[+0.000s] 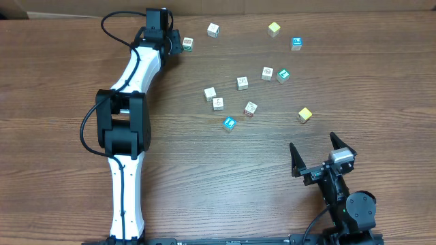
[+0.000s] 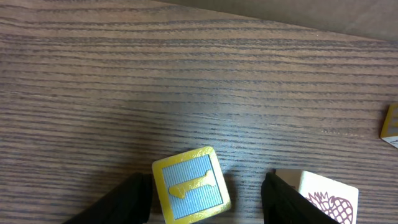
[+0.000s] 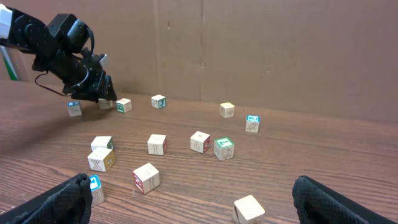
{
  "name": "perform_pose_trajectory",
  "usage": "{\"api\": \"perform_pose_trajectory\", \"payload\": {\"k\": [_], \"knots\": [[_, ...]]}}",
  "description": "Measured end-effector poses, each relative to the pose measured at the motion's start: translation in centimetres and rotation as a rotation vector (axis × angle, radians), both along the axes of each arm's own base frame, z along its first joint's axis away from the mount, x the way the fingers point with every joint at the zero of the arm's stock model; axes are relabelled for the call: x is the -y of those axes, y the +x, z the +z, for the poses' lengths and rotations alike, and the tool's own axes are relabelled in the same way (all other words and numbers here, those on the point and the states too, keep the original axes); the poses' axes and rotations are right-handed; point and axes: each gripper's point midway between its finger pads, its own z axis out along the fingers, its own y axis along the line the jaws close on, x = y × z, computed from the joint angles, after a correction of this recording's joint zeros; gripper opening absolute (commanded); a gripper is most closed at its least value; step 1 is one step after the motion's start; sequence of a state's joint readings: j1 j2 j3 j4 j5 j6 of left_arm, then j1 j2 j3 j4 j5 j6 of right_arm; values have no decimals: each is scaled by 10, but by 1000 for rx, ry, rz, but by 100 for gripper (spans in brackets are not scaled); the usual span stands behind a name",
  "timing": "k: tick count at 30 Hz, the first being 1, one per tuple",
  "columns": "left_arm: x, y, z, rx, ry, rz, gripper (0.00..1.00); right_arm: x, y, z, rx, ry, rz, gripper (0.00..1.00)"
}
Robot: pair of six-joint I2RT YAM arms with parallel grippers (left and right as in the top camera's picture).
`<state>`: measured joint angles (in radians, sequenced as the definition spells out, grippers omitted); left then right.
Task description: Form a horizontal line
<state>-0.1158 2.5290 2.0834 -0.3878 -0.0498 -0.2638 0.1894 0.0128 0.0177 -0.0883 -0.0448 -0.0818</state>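
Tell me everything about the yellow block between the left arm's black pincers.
The yellow block is a small cube, seemingly painted wood: a yellow-rimmed top face of ribbed grey with a raised yellow shape. It rests flat on the wooden table, turned slightly askew, between the left arm's open jaws, with a gap showing on one side. A pineapple-printed block sits just beyond that jaw.
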Motion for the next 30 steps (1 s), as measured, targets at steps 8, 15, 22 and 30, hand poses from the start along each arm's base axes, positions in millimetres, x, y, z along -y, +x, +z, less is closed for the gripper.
{"api": "perform_pose_trajectory", "payload": {"k": [8, 15, 22, 30], "knots": [[0, 3, -10, 3, 0, 0, 45, 0, 0, 0, 0, 0, 0, 100], [1, 5, -9, 15, -2, 0, 30, 0, 0, 0, 0, 0, 0, 100], [0, 3, -7, 6, 5, -6, 25, 0, 0, 0, 0, 0, 0, 100], [-3, -21, 67, -5, 7, -6, 18, 0, 0, 0, -1, 1, 0, 100]]}}
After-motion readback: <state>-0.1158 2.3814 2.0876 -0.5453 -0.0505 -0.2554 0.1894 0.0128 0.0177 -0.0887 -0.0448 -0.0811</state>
